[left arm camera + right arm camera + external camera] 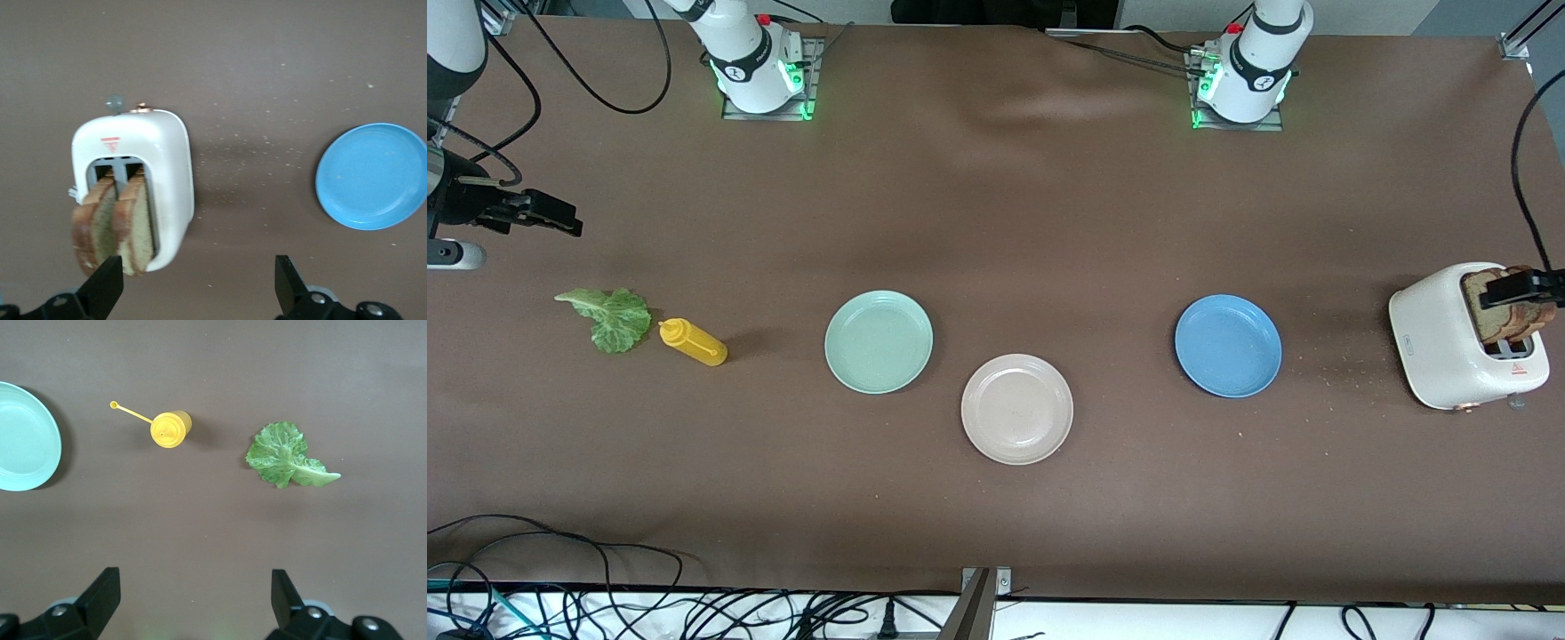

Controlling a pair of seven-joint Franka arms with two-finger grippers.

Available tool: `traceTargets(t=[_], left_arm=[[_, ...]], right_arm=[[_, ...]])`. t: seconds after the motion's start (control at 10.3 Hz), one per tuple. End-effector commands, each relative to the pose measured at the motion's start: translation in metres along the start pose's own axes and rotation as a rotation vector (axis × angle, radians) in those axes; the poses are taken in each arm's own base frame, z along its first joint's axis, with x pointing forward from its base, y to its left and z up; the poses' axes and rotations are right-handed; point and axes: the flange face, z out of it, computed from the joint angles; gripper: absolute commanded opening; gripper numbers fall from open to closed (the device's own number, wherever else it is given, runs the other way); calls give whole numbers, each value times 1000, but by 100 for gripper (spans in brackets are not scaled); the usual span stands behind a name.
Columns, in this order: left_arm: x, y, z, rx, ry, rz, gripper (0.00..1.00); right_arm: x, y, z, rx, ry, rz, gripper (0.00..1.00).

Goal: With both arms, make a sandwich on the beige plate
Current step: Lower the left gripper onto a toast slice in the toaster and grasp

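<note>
You are at the start: beige plate (1016,409) is bare. Left gripper (199,283) hovers over the toaster (1467,338), right gripper (193,600) over the counter (996,222) at 12 o'clock from the lettuce (609,316); both jaws wide open, empty. Next, lower onto a bread slice (133,223).

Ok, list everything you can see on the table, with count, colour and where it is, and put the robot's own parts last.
Beige plate: one, pale pinkish-beige, mid-table, nearest the front camera of the plates.
Mint-green plate: one, toward the right arm's end.
Blue plate: one, toward the left arm's end.
Lettuce leaf: one, green, right arm's end.
Squeeze bottle: one, yellow, beside the lettuce.
Toaster: one, white, left arm's end.
Bread slices: two, tan, in the toaster.
Left gripper: black, open, over the toaster.
Right gripper: black, open, over the table by the lettuce.
</note>
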Motion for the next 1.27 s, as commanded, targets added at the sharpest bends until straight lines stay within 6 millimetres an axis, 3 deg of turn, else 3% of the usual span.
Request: traceTargets(t=[0.0,0.19,0.29,0.49,1.17], left_arm=[[-3,-40,15,0,-14,3,100],[-4,-58,31,9,-43,-17,100],[-5,-61,40,31,-45,-14,100],[-6,-63,63,28,-45,-15,100],[-20,-60,104,19,-12,-21,100]], right_arm=[[3,4,-2,8,2,16,100],[7,-1,-11,82,23,23,100],[5,7,-14,121,31,42,100],[3,22,-15,158,40,71,100],[5,15,-28,199,67,99,100]])
